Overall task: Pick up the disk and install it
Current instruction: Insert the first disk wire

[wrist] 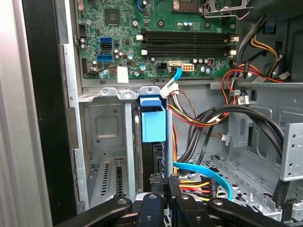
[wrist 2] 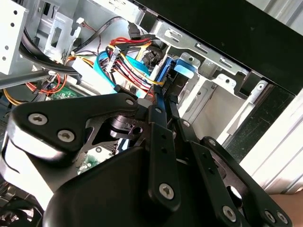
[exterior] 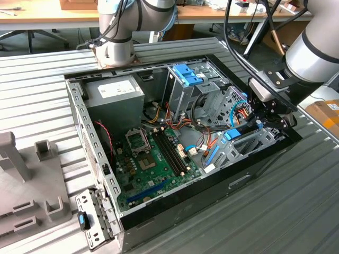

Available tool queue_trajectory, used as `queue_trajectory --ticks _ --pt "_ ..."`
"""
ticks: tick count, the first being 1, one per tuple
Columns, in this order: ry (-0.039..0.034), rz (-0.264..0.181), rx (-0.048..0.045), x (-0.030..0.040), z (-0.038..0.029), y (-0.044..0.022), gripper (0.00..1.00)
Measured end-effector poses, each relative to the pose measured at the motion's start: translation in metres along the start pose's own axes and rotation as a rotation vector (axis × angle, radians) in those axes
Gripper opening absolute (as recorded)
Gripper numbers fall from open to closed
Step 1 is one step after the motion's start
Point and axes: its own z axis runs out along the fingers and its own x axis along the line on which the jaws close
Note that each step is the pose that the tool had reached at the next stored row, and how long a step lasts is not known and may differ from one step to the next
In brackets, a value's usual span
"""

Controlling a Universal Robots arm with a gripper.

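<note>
1. Your gripper point(exterior: 263, 120) sits at the exterior view's right end of the open computer case point(exterior: 95, 145), low over the small drive bay point(exterior: 249, 145) by the case's front wall.
2. The fingers point(wrist: 152, 204) look nearly closed, pinching the thin edge of the disk point(wrist: 153, 124); it stands on edge with its blue carrier frame toward the camera in the first wrist view, partly down in that bay.
3. In the second wrist view the fingers point(wrist 2: 161, 130) meet on the same blue-edged slab, so you appear to have hold of it.
4. Judge the disk as stiff, fairly dense for its bulk and sensitive to knocks; the metal faces are smooth, so the plastic frame edges look like the surer place to hold.
5. The case holds a green motherboard point(exterior: 153, 159), a grey power supply point(exterior: 114, 92) at the far left corner, and a tall metal cage point(exterior: 185, 87) with a blue latch on top.
6. Bundles of coloured cables point(wrist: 203, 118) run just beside the bay, close to the disk
7. The case rests on a ribbed metal bench point(exterior: 275, 211)
</note>
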Motion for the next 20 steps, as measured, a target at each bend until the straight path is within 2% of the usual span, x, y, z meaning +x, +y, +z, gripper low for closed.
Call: queue_trajectory --ticks 8,20 --pt "0.0002 0.000 0.0000 0.0018 0.0043 0.0006 0.17" --pt "0.0000 0.000 0.0000 0.0019 0.0045 0.0024 0.17"
